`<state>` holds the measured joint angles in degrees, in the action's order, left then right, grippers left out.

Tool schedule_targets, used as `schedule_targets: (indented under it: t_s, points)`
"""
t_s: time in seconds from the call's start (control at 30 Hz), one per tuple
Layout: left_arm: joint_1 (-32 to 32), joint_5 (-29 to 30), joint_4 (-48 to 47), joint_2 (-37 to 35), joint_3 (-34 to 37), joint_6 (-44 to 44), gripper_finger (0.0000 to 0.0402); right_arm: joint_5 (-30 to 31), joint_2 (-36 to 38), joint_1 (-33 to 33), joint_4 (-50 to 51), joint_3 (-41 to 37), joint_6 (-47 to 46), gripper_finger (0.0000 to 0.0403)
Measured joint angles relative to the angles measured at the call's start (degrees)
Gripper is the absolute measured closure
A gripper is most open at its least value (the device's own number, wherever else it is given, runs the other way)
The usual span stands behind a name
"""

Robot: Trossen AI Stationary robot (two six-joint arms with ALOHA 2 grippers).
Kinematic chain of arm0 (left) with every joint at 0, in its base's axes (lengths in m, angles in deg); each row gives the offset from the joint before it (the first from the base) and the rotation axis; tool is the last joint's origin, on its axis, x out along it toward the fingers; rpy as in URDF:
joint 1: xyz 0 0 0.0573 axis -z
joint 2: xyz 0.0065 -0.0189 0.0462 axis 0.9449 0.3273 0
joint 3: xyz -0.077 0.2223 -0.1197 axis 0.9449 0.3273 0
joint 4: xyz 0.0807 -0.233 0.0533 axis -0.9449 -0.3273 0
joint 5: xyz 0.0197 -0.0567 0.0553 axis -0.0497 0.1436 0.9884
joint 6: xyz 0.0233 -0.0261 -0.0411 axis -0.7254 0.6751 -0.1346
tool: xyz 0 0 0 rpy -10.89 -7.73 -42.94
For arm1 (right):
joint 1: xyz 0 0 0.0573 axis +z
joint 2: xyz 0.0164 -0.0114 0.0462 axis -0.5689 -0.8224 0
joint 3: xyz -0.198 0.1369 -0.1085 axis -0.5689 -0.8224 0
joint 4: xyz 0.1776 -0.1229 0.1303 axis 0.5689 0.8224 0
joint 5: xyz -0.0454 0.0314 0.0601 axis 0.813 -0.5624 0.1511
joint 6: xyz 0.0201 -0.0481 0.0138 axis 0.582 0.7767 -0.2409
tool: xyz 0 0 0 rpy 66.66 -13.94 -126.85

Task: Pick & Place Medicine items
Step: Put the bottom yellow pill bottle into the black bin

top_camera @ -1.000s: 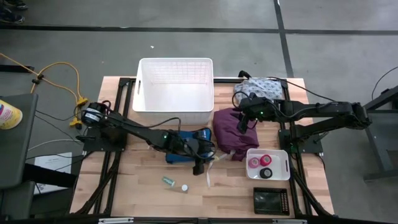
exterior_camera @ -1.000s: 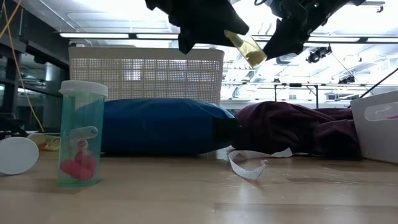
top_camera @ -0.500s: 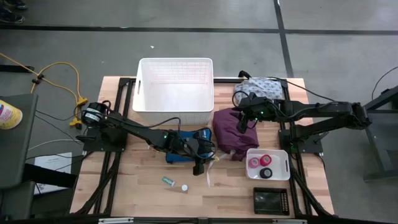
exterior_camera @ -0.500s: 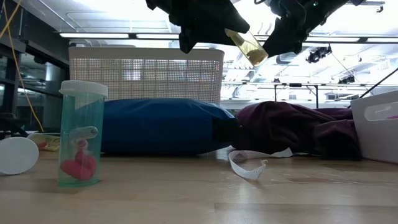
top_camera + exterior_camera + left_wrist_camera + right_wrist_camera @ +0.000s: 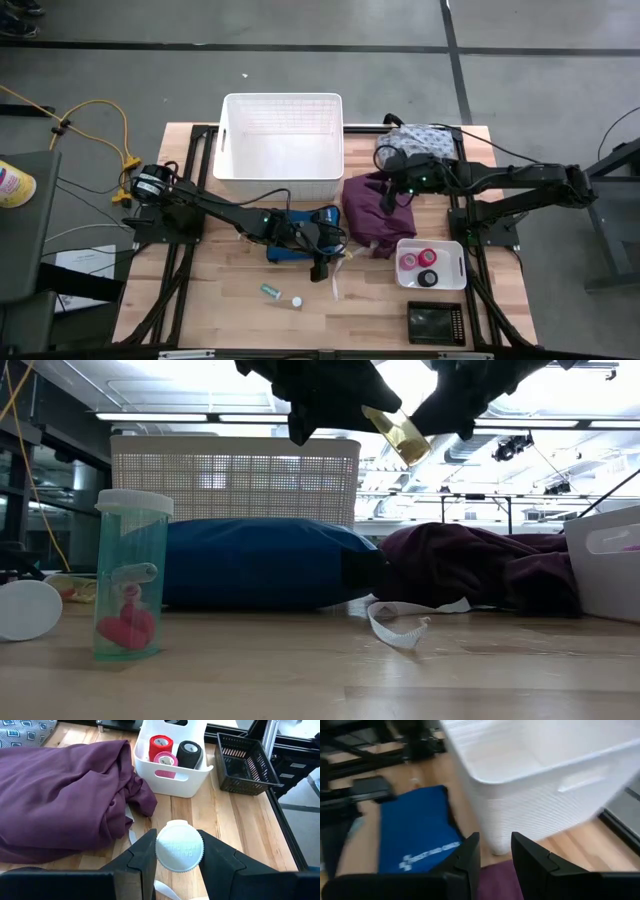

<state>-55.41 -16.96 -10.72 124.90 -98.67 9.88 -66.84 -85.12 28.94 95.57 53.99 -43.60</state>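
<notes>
My left gripper (image 5: 321, 266) hangs over the table's middle, shut on a yellowish vial (image 5: 398, 433) whose white cap (image 5: 179, 847) faces the wrist camera. A greenish vial (image 5: 130, 575) stands upright on the wood at the near left (image 5: 270, 291), with another capped vial lying (image 5: 296, 302) beside it. Red, pink and black rolls (image 5: 170, 751) sit in a small white tray (image 5: 455, 266). My right gripper (image 5: 495, 851) hovers open above the purple cloth (image 5: 366, 212) and touches nothing. My left gripper pinches the vial at its cap end (image 5: 158, 851) between its two fingers (image 5: 142, 857). The vial lies along the fingers, cap toward the wrist. Its yellowish body (image 5: 400, 435) sticks out past the fingertips and slants down. It hangs clear of the table.
A blue pouch (image 5: 260, 562) lies under the left arm and a white strip (image 5: 400, 630) lies in front of it. The big white basket (image 5: 282, 145) stands at the far edge, the floral bundle (image 5: 425, 138) at the far right, and a black basket (image 5: 435, 322) at the near right.
My right gripper has tipped upward a little over the purple cloth, rising partly out of the low view. The left gripper and its vial have kept still.
</notes>
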Motion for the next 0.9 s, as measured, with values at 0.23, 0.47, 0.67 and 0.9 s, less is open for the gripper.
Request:
schedule_targets:
  t_s: [0.23,0.47,0.67,0.9]
  points:
    - [0.0,-0.02,-0.02,-0.02,0.0,-0.02,0.0282,-16.52,-1.46,0.58,-1.97,0.0,3.17,0.0305]
    - [0.0,-0.04,-0.05,-0.02,0.0,0.08,0.0282,-18.43,-6.01,3.8,-6.79,0.0,4.07,0.0305]
    - [0.0,-0.04,-0.05,-0.02,0.02,0.72,0.0282,-18.53,-9.1,8.1,-7.54,1.43,5.59,0.0305]
    - [0.0,-0.04,-0.05,-0.02,0.02,0.75,0.0282,-19.58,-11.88,12.55,-3.78,6.13,8.7,0.0305]
